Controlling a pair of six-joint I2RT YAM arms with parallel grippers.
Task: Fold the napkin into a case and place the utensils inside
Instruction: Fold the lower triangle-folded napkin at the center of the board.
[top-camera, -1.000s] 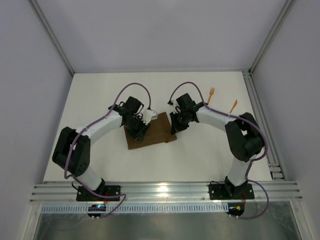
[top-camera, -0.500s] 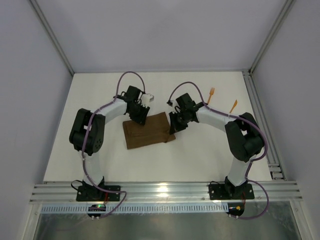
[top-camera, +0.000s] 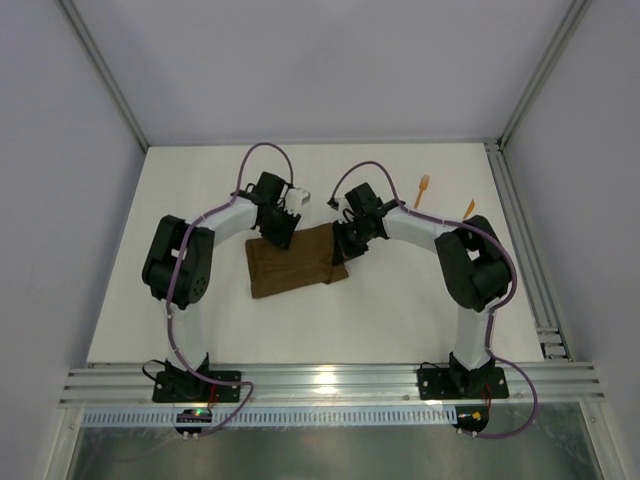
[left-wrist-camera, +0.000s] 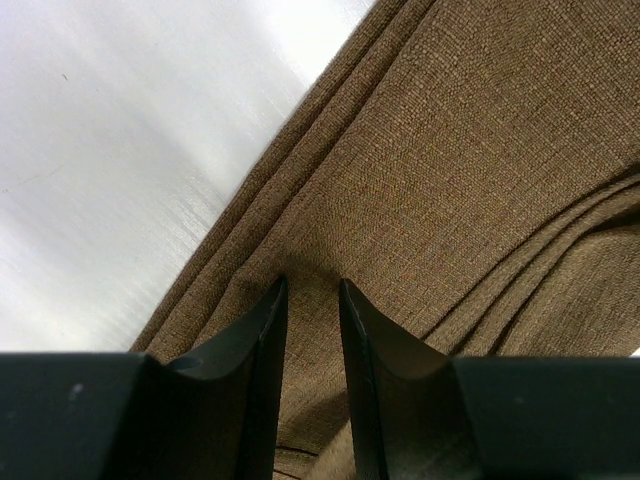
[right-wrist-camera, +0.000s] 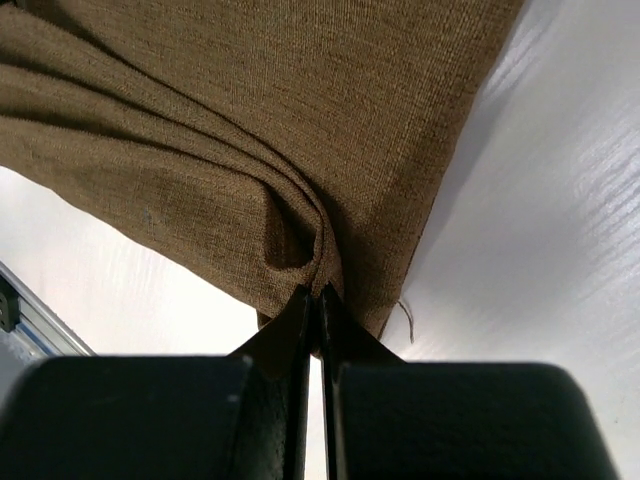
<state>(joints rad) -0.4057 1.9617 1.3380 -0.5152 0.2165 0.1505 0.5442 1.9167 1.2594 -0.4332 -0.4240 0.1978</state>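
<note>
The dark brown napkin (top-camera: 292, 266) lies folded in a layered strip mid-table. My left gripper (top-camera: 281, 233) sits at its far left edge. In the left wrist view the left gripper (left-wrist-camera: 312, 285) stands open by a narrow gap, tips down on the cloth (left-wrist-camera: 460, 170), nothing pinched. My right gripper (top-camera: 341, 246) is at the strip's right end. The right wrist view shows the right gripper (right-wrist-camera: 315, 292) shut on bunched folds of the napkin (right-wrist-camera: 250, 110) near its corner. The utensils lie apart at the far right: an orange fork (top-camera: 423, 188) and a plain orange piece (top-camera: 467, 209).
White tabletop (top-camera: 400, 310) runs all round the cloth. Metal frame rails run along the right side (top-camera: 515, 230) and the near edge (top-camera: 330, 380). Grey walls close in the left, far and right sides.
My left gripper has moved away over the left part of the cloth to its far edge. The right gripper, still pinching the cloth, has shifted slightly left and away.
</note>
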